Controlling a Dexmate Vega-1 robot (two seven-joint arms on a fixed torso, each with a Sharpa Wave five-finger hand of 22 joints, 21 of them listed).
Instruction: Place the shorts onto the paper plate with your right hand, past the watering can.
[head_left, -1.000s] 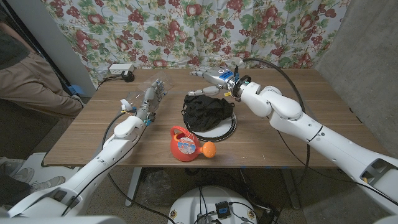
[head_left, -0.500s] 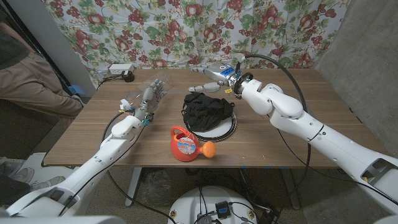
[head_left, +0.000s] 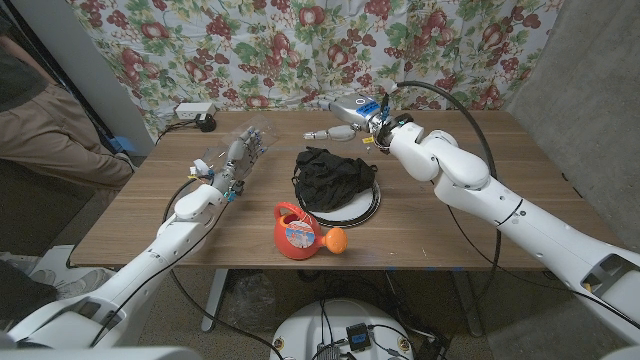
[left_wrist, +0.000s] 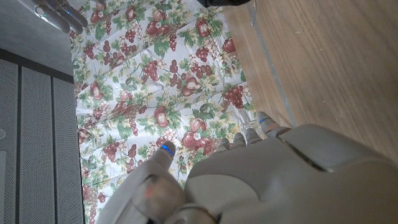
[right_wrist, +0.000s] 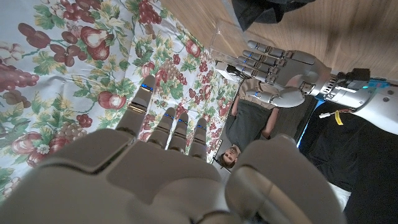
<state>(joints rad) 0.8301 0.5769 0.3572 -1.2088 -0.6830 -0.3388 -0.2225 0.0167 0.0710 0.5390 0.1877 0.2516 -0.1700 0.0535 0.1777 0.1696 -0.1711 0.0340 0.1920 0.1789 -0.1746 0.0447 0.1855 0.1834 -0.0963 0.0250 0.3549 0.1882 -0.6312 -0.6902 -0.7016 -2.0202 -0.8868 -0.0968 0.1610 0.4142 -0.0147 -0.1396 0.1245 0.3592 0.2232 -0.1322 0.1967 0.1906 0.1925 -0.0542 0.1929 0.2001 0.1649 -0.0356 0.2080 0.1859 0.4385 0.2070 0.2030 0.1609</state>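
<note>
We see wooden tabletop (head_left: 480, 190). Floral curtain (head_left: 300, 50) with fruit print hangs behind it. White power strip (head_left: 192, 110) lies at far left corner, black plug (head_left: 206, 124) just beside it. Person (head_left: 40, 110) in tan trousers sits at left edge. Grey wall (head_left: 590, 90) stands right.

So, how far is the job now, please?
Done, as it looks: the shorts lie heaped on the paper plate, beyond the watering can. In hand: nothing. The right hand hangs open behind the plate, and the left hand holds nothing. Left: probably only taking the arm away.
</note>
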